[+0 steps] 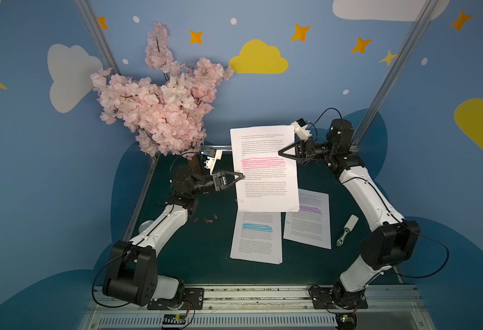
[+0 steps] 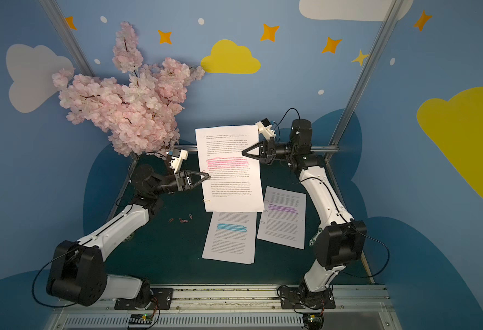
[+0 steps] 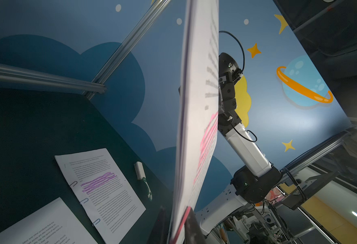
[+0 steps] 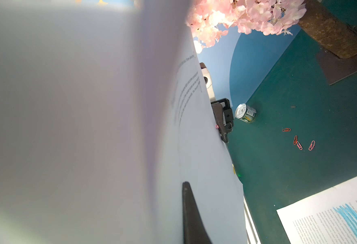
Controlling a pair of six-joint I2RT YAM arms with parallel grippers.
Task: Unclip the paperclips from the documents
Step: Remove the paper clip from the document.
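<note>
The pink-highlighted document hangs upright above the mat. My right gripper is shut on its right edge; only one of its fingers shows against the paper in the right wrist view. At the left edge, my left gripper is shut on a red paperclip, its jaws on either side of the sheets. A pale paperclip sits lower on that edge. The blue-highlighted document and the purple-highlighted document lie flat. The purple one carries three bluish paperclips.
Several loose red and pink paperclips lie on the green mat left of the papers. A pink blossom tree stands at the back left. A white-and-green tool lies right of the purple document. A small can is near the left arm.
</note>
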